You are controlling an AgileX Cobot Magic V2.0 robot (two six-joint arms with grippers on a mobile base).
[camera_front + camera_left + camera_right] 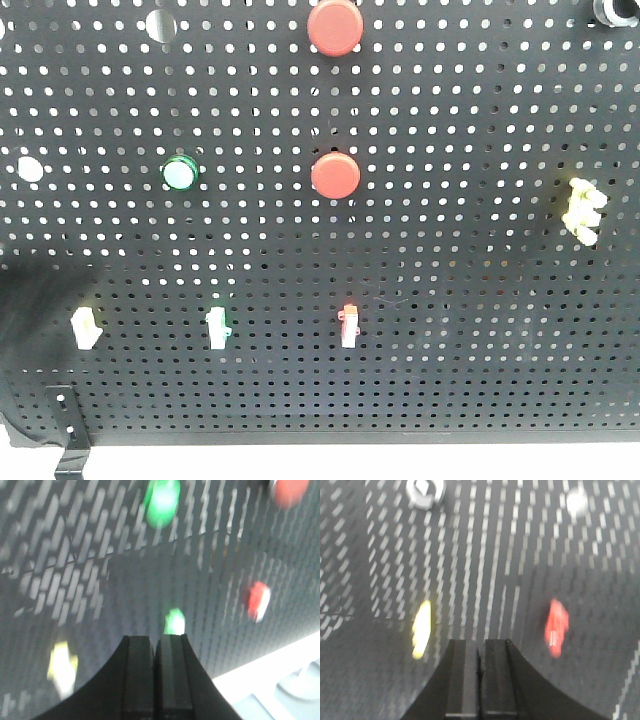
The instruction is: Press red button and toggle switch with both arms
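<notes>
On the black pegboard (450, 330) there are two red buttons, one at mid height (335, 174) and one at the top edge (333, 27). Below them sits a row of small toggle switches: a red-lit one (348, 325), a green-lit one (217, 327) and a pale one (85, 327). Neither gripper shows clearly in the front view. My left gripper (156, 639) is shut and empty, its tips just below the green-lit switch (174, 621), apart from the board. My right gripper (481, 642) is shut and empty, between a yellow part (421, 629) and a red switch (556, 626).
A green button (180, 172) sits left of the middle red button. A yellow connector (583, 208) hangs at the board's right side. Open round holes (30, 168) are at the left. The left wrist view shows the board's lower edge and a white surface (260, 675) beyond it.
</notes>
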